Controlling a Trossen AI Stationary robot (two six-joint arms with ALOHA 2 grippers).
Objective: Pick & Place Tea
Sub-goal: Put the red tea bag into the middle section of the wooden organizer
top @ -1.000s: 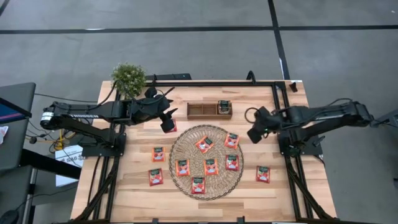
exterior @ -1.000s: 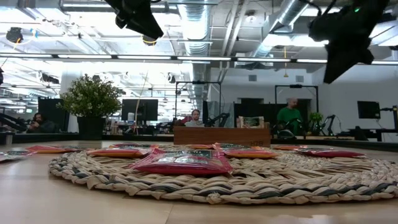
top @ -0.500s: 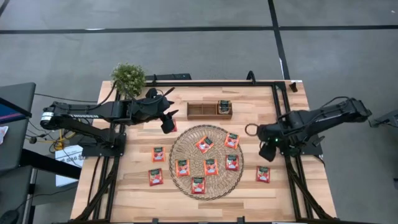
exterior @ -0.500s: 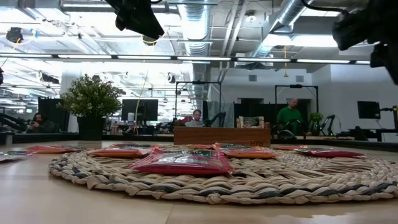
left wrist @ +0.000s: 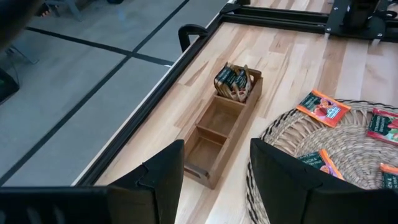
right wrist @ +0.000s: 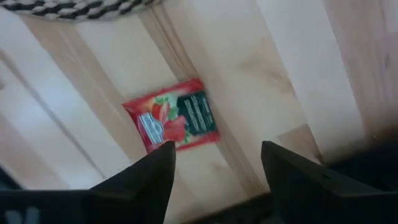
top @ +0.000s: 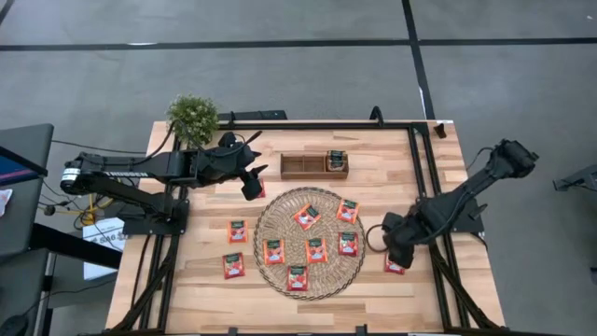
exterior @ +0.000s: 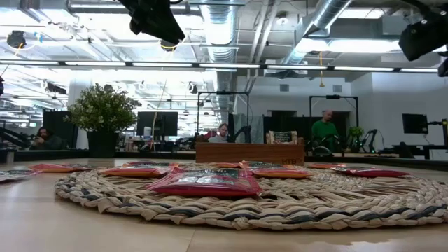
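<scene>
One tea sachet (right wrist: 171, 122) lies flat on the wood surface (top: 429, 289) at lower right of the high view, below the right gripper (right wrist: 214, 168) with fingers spread; thin, light and probably slippery, so pinch its edges, while the left gripper (left wrist: 214, 180) waits open by the wooden tray (left wrist: 221, 130).

Sitting on grey concrete floor (top: 280, 84) w/ black tape lines (top: 233, 44) crossing. Showing open workshop beyond: exposed silver ducts (exterior: 318, 21) & pipes overhead, strip lights (exterior: 210, 66) glowing bright. Standing at back: dark monitors (exterior: 155, 123), black frame rigs (exterior: 217, 105). Sitting/standing far off: a few people (exterior: 325, 129) at desks. Showing white wall (exterior: 413, 98) on one side.
</scene>
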